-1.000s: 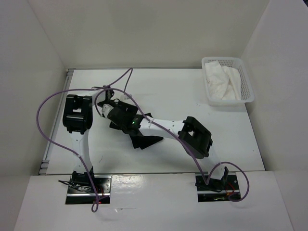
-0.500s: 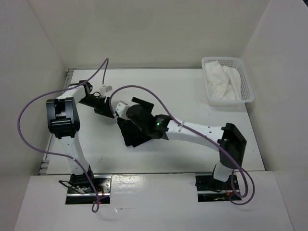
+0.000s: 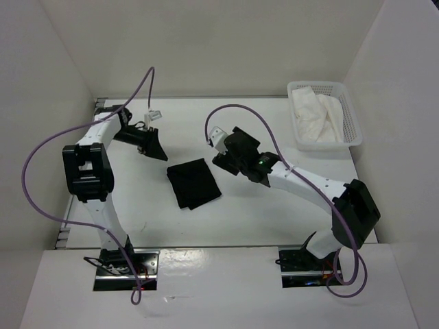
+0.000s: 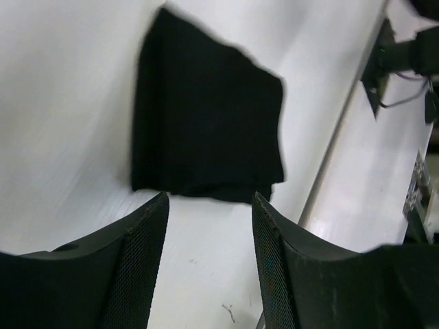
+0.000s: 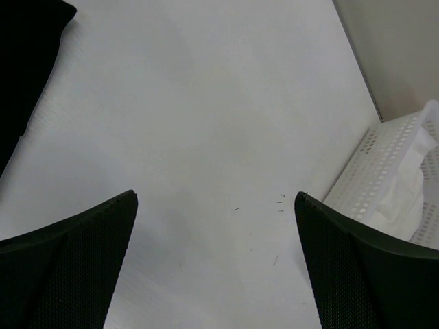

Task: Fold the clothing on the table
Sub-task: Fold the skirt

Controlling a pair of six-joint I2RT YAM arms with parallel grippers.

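Black clothing (image 3: pixel 194 183): folded into a compact rectangle, lying flat on the white surface (image 3: pixel 274 205), mid-field between the two arms.
Left pincer (image 4: pixel 209 197): fingers parted, nothing between them; apart from the clothing, on its far-left side.
Right pincer (image 5: pixel 215 195): spread wide, empty; over bare surface right of the clothing.
White basket (image 3: pixel 354 130): far right corner, holding a white cloth (image 3: pixel 317 116).

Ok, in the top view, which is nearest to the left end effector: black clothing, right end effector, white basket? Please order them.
1. Black clothing, close by, lower right of it.
2. Right end effector, farther right, mid-scene.
3. White basket, far right corner.
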